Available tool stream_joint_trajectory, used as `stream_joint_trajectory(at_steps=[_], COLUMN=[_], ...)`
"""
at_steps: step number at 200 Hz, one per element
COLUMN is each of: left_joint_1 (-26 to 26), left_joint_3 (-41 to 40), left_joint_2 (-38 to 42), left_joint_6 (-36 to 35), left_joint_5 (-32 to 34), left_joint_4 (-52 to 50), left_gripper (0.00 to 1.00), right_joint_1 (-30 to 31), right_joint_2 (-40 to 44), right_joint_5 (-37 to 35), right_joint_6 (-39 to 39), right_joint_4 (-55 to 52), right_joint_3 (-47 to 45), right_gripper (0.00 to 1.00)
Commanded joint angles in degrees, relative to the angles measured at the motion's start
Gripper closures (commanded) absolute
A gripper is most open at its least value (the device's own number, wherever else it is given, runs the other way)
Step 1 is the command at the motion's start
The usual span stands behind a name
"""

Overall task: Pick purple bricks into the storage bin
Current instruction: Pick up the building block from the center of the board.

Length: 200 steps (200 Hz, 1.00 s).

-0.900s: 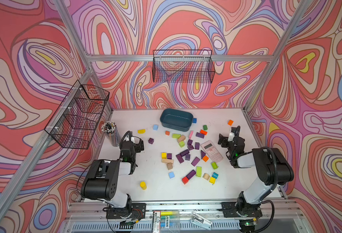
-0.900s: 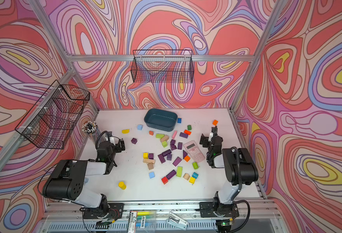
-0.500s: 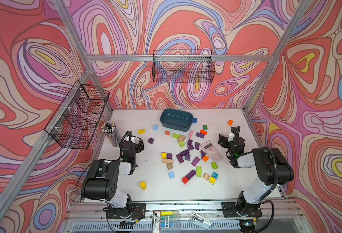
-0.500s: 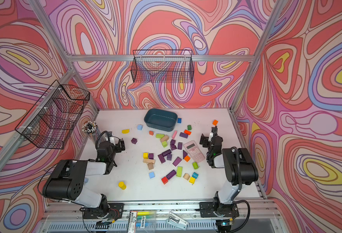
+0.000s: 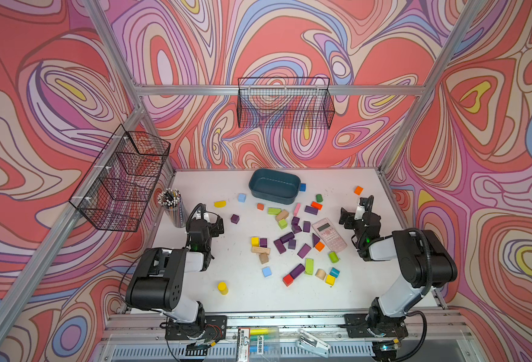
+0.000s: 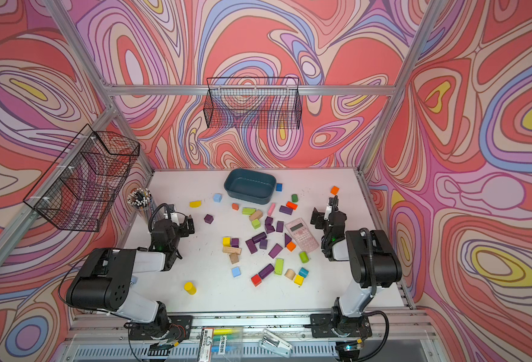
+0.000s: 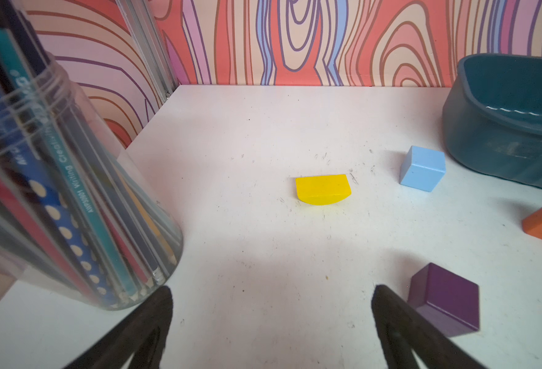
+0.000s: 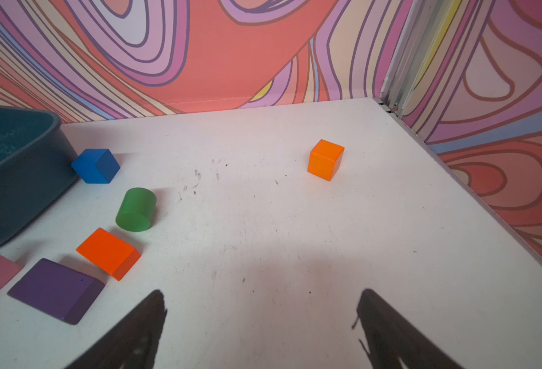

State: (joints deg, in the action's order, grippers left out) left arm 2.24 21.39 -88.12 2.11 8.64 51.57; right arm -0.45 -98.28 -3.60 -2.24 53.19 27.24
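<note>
Left jaws were noted spread wide, empty, beside a pencil jar [image 5: 173,208]; one purple cube [image 7: 443,297] lay just outside them. The storage bin [image 5: 274,188] was seen standing at the surface's [image 5: 242,297] back. Purple bricks [image 5: 304,250] were scattered mid-surface. Right jaws were likewise spread, empty.

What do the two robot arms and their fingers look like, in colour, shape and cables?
Both arms, the left arm and the right arm, have bulky black joint housings joined by white links. Black cables loop along each, and a small green light glows near each wrist. The left gripper and right gripper carry dark, tapering fingers.
</note>
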Motion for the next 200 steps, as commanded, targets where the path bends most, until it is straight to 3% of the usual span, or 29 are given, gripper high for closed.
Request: stream_joint_trajectory(at_steps=[1,200], left_joint_1=[-0.2,-0.7], left_joint_3=[-0.3,0.2], left_joint_2=[-0.3,-0.4], left_joint_6=[-0.4,-0.4], left_joint_5=[0.5,-0.4], left_joint_4=[0.4,-0.3], left_gripper=[0.0,0.0], right_joint_1=[-0.1,0.1], right_joint_2=[-0.1,-0.1], right_joint_5=[-0.3,-0.6], right_joint_6=[0.3,0.4], right_joint_4=[1.6,1.1], right_joint_3=[-0.4,-0.3], right_gripper=[0.02,0.02])
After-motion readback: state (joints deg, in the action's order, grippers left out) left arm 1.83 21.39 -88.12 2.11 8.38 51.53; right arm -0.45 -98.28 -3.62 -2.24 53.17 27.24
